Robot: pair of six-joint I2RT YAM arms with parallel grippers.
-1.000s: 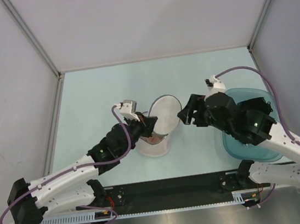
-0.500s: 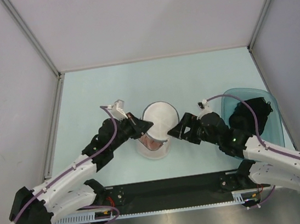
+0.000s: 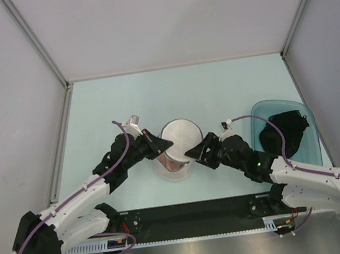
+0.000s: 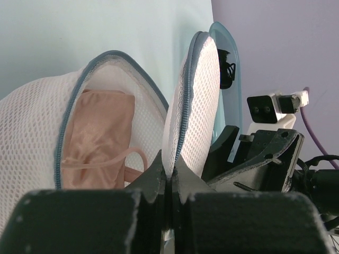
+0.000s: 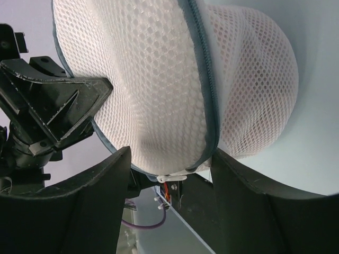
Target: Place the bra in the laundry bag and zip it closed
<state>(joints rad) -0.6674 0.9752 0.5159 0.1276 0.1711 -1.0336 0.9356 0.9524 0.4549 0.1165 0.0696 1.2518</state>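
The white mesh laundry bag [image 3: 176, 140] sits at the table's middle, its upper half tilted up from the lower half. In the left wrist view the salmon-pink bra [image 4: 100, 138] lies inside the lower half [image 4: 32, 132]. My left gripper [image 3: 162, 145] is shut on the rim of the raised half [image 4: 196, 106], pinching mesh and zip edge between its fingertips [image 4: 153, 177]. My right gripper [image 3: 196, 152] is open at the bag's right side. In the right wrist view its fingers [image 5: 90, 201] straddle the bag [image 5: 159, 79] around the dark zip, with a white zip pull [image 5: 172, 178] between them.
A translucent teal basin [image 3: 310, 165] stands at the right with a black garment [image 3: 286, 129] in it. Grey walls enclose the table on the left, back and right. A black rail runs along the near edge [image 3: 193, 210].
My right gripper has moved left and down from beside the basin to the bag's right rim. My left gripper has kept its pinch while the raised half has tipped lower over the bag.
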